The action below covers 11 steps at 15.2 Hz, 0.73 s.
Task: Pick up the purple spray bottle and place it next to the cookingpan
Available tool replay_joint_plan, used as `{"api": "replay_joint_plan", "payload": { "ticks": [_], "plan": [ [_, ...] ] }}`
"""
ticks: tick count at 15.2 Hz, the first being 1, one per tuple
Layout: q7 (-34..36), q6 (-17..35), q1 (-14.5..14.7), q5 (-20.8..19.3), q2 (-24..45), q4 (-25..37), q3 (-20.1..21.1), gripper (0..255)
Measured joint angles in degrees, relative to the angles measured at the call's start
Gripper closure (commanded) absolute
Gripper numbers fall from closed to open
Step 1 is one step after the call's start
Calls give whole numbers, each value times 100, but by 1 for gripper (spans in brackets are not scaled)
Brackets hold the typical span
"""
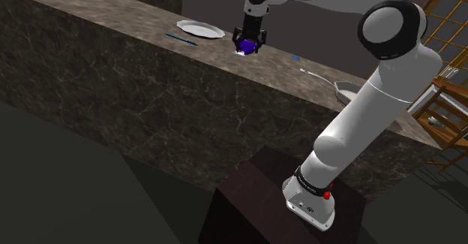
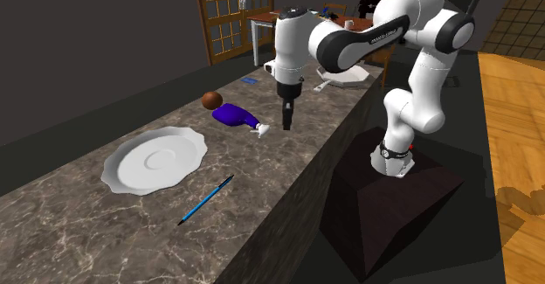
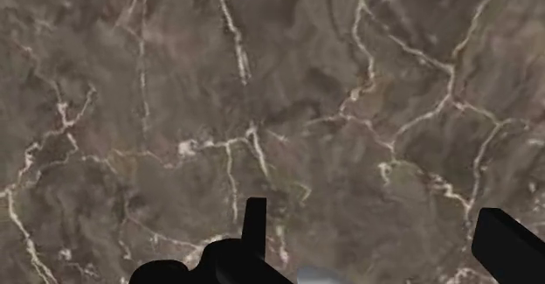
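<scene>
— Claw first! Is it open or closed?

— Open. In the wrist view its two black fingers stand wide apart. It has hold of nothing.

— Where does it hang?

— It points straight down, just over the brown stone counter, close to the counter's front edge.

— And the purple spray bottle?

— It lies on its side on the counter, just beside the claw. I see a small gap between them in the second exterior view. The bottle has a white nozzle, and a separate round brown thing lies by its other end. The nozzle end is the one nearest the claw.

— Where is the pan?

— Farther along the counter, past the arm, well apart from the bottle. It looks pale grey.

— Anything else up there?

— A white plate with a wavy rim sits on the bottle's other side. A blue pen lies near the plate, by the front edge. A small blue thing lies between the bottle and the pan. I cannot tell what it is.
</scene>
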Motion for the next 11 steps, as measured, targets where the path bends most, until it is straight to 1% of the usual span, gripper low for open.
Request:
{"api": "replay_joint_plan", "payload": {
  "ticks": [2, 7, 10, 11],
  "plan": [
    [182, -72, -89, 25, 448, 546, -88, 0],
    [628, -164, -318, 149, 1384, 1636, -320, 0],
    [858, -400, -484, 263, 1983, 2509, -465, 0],
    [920, -426, -531, 295, 2144, 2706, -501, 0]
  ]
}}
